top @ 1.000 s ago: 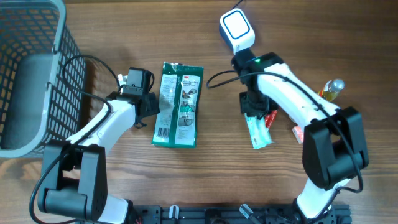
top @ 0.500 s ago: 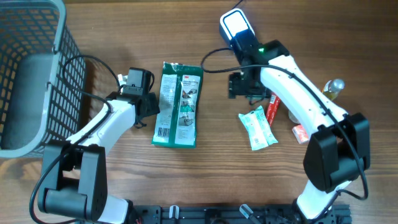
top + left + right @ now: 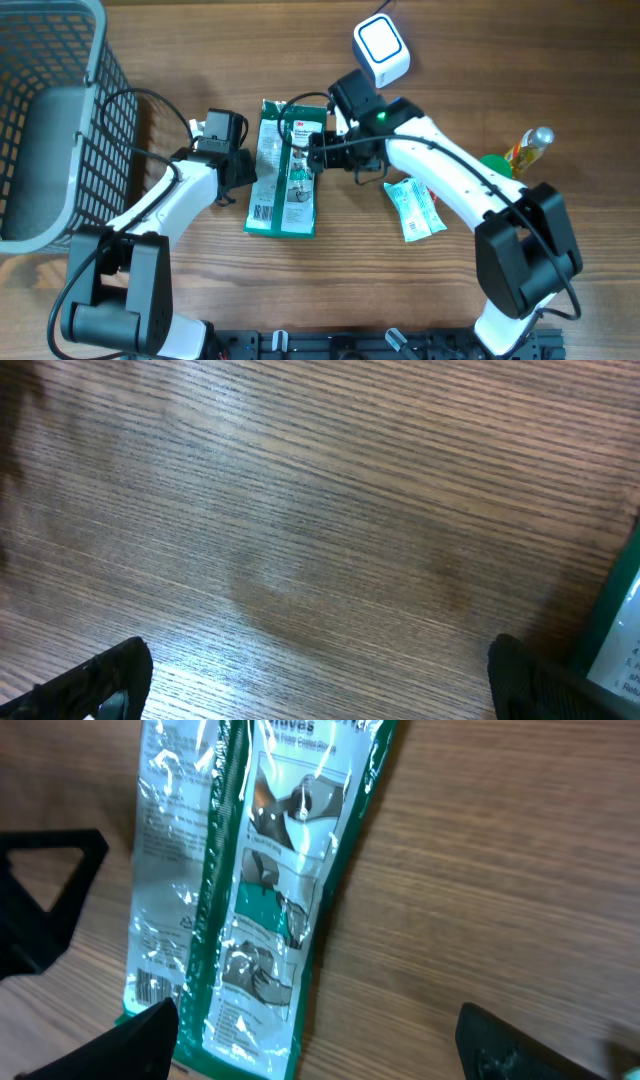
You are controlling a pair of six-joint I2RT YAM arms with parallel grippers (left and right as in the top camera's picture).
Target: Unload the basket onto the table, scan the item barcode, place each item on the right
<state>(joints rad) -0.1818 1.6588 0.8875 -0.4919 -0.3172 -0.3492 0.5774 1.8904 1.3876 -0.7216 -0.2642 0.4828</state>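
A green and clear 3M glove package lies flat at the table's middle, its barcode at the near left corner. My right gripper hovers open over the package's right edge. In the right wrist view the package and its barcode fill the left half, and the right gripper holds nothing between its fingers. My left gripper sits open just left of the package, with only bare wood between its fingers. The white scanner stands at the back.
A small white and green packet lies loose to the right of the package. A bottle rests near the right edge. A grey wire basket occupies the far left.
My right gripper let go of the small white and green packet, opened wide and swung left to the green package. The left arm has not moved.
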